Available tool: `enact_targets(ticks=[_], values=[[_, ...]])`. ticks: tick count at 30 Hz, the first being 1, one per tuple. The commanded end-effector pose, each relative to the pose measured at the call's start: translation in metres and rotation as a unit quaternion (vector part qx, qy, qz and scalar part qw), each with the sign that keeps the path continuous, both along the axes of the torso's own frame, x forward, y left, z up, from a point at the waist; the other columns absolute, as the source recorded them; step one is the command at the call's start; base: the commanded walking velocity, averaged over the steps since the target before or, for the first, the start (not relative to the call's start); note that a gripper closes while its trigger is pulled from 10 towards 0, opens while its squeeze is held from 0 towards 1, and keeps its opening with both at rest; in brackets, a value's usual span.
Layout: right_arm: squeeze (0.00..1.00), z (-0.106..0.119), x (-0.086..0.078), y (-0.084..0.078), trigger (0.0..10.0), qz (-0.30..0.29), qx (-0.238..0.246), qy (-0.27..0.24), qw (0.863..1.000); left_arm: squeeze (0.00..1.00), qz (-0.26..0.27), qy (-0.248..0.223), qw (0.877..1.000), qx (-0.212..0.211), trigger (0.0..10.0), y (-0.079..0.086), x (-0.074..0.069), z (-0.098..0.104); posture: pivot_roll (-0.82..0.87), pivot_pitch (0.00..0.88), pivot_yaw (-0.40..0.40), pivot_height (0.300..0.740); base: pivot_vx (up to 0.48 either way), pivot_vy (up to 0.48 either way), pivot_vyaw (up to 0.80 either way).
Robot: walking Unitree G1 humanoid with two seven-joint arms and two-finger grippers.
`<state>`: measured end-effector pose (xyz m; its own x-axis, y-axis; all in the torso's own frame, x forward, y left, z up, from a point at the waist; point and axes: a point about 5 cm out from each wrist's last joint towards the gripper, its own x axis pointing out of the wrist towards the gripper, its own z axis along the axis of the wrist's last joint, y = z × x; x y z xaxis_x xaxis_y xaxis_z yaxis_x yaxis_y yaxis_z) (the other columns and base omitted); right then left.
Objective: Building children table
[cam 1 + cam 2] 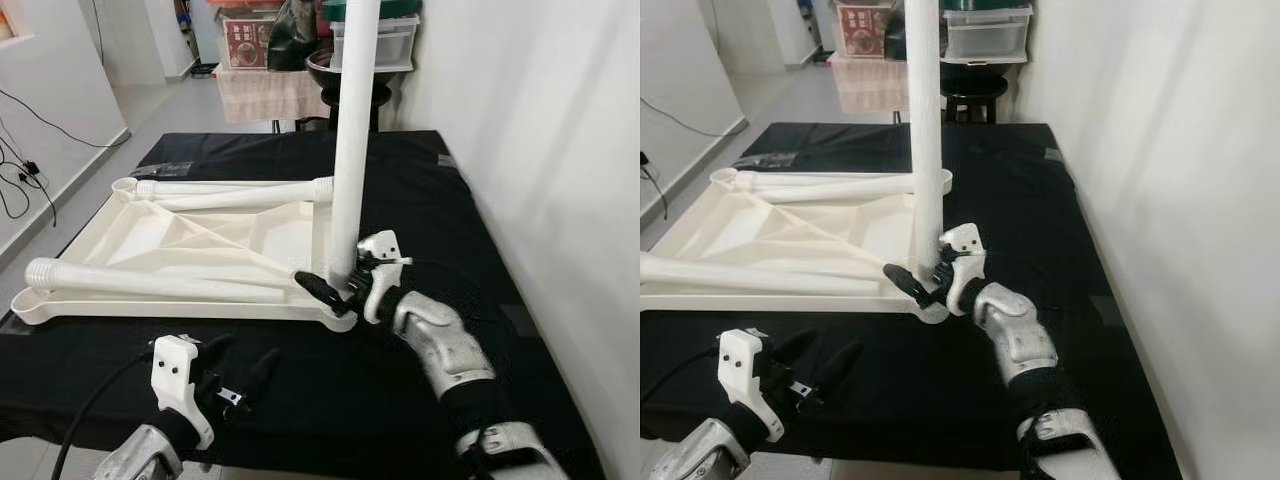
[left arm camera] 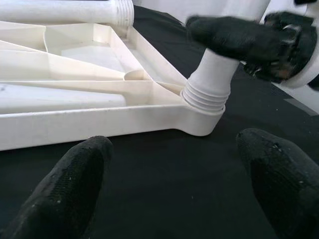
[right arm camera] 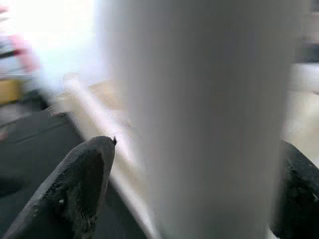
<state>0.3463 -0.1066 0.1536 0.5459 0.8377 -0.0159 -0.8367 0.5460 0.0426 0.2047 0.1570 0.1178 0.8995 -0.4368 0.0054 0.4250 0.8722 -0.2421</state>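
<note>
Black-covered work surface (image 1: 420,200). White tabletop (image 1: 180,245) lies upside down on its left half. One table leg (image 1: 352,130) stands upright in the near right corner socket; three loose legs (image 1: 150,282) lie on the tabletop, one near, two far. Right gripper (image 1: 340,283) is open around the upright leg's lower part. Left gripper (image 1: 240,372) hovers near the front edge, fingers spread, holding nothing.
</note>
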Motion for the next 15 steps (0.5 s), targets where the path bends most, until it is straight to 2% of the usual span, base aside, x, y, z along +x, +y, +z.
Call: enact_targets(ticks=[1, 4, 5, 6, 7, 15], values=[[0.0, 0.007, -0.001, 0.005, 10.0, 0.064, 0.001, -0.019, 0.998, 0.0, 0.0, 0.007, 1.0, 0.001, 10.0, 0.002, 0.0, -0.001, 0.01, 0.067, 0.025, 0.74, 0.0, 0.0, 0.0], [0.0, 0.017, 0.006, 0.0, 10.0, 0.123, -0.003, -0.015, 0.992, 0.0, 0.003, 0.01, 1.0, 0.003, 10.0, 0.002, 0.0, -0.001, 0.03, 0.063, 0.019, 0.74, 0.0, 0.0, 0.0], [0.0, 0.019, 0.009, 0.0, 9.2, 0.124, 0.004, -0.01, 0.992, 0.0, 0.003, 0.01, 1.0, 0.004, 10.0, 0.001, 0.0, -0.002, 0.03, 0.059, 0.017, 0.74, 0.0, 0.0, 0.0], [0.0, 0.019, 0.009, 0.0, 9.2, 0.124, 0.004, -0.01, 0.992, 0.0, 0.003, 0.01, 1.0, 0.004, 10.0, 0.001, 0.0, -0.002, 0.03, 0.059, 0.017, 0.74, 0.0, 0.0, 0.0], [0.0, 0.021, 0.011, 0.0, 0.0, 0.125, 0.01, -0.004, 0.992, 0.0, 0.003, 0.011, 1.0, 0.004, 10.0, 0.001, 0.0, -0.002, 0.03, 0.059, 0.017, 0.74, 0.0, 0.0, 0.0], [0.0, 0.02, 0.014, -0.006, 0.0, 0.14, 0.009, 0.015, 0.99, 0.0, 0.004, 0.014, 1.0, 0.004, 10.0, 0.001, 0.0, -0.003, 0.04, 0.051, 0.014, 0.74, 0.0, 0.0, 0.0]])
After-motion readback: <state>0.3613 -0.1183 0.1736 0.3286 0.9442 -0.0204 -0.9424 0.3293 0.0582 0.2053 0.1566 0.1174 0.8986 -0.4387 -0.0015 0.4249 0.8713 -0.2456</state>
